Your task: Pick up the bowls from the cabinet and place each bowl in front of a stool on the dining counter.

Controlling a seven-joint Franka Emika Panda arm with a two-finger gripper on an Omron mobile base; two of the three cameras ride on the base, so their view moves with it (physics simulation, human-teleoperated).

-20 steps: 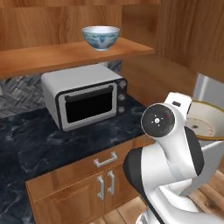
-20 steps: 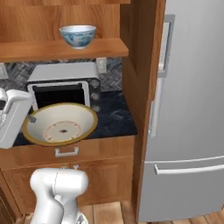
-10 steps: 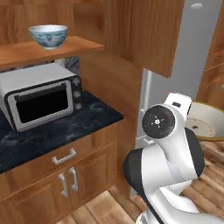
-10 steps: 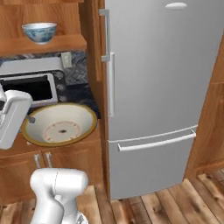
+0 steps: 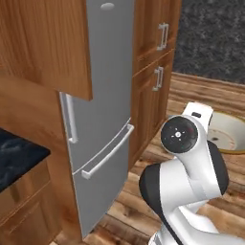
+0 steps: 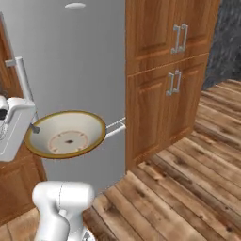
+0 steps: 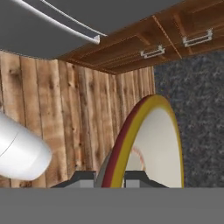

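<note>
Our gripper point(image 7: 109, 177) is clamped on the rim of the cream-beige bowl point(image 6: 66, 134), carried just beside the fridge point(image 6: 70, 61). We judge that a wide swing could knock the bowl against the fridge door and twist it loose from this thin edge grip.

Cream bowl point(image 6: 66, 135), dark-yellow rim

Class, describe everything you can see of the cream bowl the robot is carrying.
The cream bowl is wide and shallow, with a darker yellow-brown rim and a faint reddish ring around a small dark spot at its centre. It looks glazed, like ceramic, and empty. It is held tilted, its inside facing the right base camera, in front of the grey refrigerator. The gripper is shut on its rim; nothing else touches it.
</note>
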